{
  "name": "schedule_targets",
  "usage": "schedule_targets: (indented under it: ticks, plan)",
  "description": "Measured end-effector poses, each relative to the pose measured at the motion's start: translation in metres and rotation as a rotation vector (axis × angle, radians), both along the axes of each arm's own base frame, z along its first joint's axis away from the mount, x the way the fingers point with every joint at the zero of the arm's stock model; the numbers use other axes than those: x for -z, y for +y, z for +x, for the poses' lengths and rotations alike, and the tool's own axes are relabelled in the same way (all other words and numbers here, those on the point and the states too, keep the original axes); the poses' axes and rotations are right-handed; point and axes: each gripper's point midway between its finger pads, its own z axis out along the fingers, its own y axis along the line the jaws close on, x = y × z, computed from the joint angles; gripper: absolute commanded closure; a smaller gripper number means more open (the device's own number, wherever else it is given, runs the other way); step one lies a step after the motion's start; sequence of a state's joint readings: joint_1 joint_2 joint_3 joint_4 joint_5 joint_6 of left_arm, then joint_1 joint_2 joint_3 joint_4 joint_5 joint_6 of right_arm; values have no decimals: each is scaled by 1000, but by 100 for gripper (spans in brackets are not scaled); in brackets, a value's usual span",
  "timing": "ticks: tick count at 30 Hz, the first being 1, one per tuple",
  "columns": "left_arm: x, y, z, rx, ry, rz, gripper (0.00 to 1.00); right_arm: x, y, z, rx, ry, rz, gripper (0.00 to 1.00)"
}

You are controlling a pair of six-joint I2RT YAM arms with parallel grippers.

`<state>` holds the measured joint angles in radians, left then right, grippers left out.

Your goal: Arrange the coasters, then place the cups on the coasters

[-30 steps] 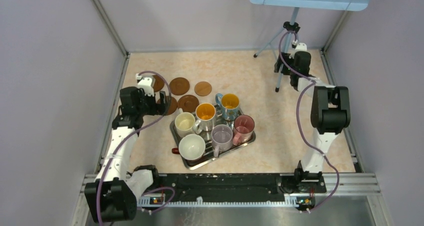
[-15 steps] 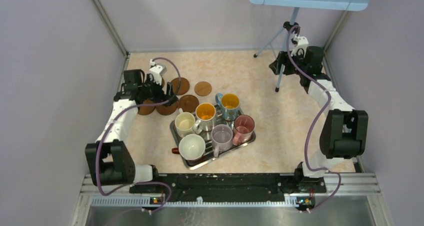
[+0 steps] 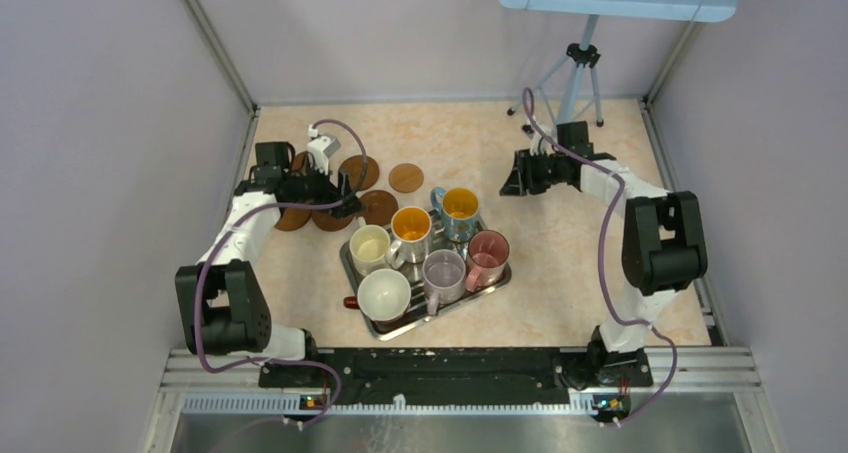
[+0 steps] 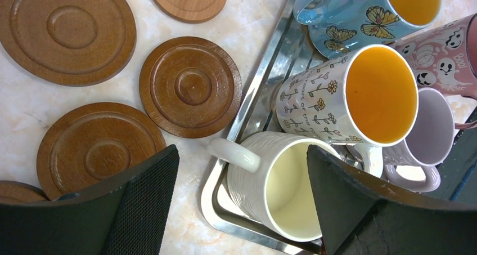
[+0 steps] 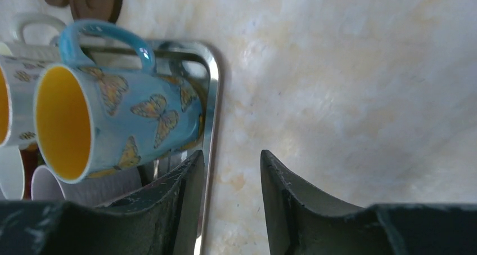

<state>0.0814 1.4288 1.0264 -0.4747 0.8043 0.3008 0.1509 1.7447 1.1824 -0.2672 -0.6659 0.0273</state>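
With all six cups (image 3: 425, 258) on the tray (image 3: 497, 283) and coasters (image 3: 378, 206) bunched at its eleven o'clock, arranging the coasters seems done: the wide-jawed, empty left gripper (image 4: 242, 207) should descend on the cream cup, while the right gripper (image 5: 232, 201), narrowed and empty, moves toward the cups.

Even, soft overhead light fills the enclosure, leaving only faint shadows on the surface (image 3: 560, 253). The silver tray (image 4: 264, 92) throws bright glare. Both wrist views blur their own dark fingers up close.
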Motion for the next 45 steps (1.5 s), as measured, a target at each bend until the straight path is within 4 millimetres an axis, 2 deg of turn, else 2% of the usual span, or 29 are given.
schedule_targets:
  ticks: [2, 5, 16, 21, 26, 31, 35, 45]
  plan:
    - [1, 0, -1, 1, 2, -1, 10, 21, 4, -12, -31, 70, -10, 59]
    - [3, 0, -2, 1, 6, -1, 10, 42, 11, -27, -72, 148, -20, 59]
    - [5, -1, -5, 5, 12, -6, 9, 78, 37, -55, -172, 259, -38, 59]
    - [7, -1, -6, 13, 10, 0, 9, 79, 46, -62, -208, 279, -7, 66]
    - [9, 0, -8, 25, 3, 12, 9, 84, 49, -73, -222, 305, 3, 83]
    - [12, 0, -10, 30, 7, 14, 9, 88, 46, -74, -205, 300, 18, 99]
    - [12, -1, -10, 34, 6, 13, 9, 89, 44, -82, -189, 303, 28, 100]
    - [12, -3, -11, 52, -3, 8, 11, 92, 40, -129, -185, 469, 66, 100]
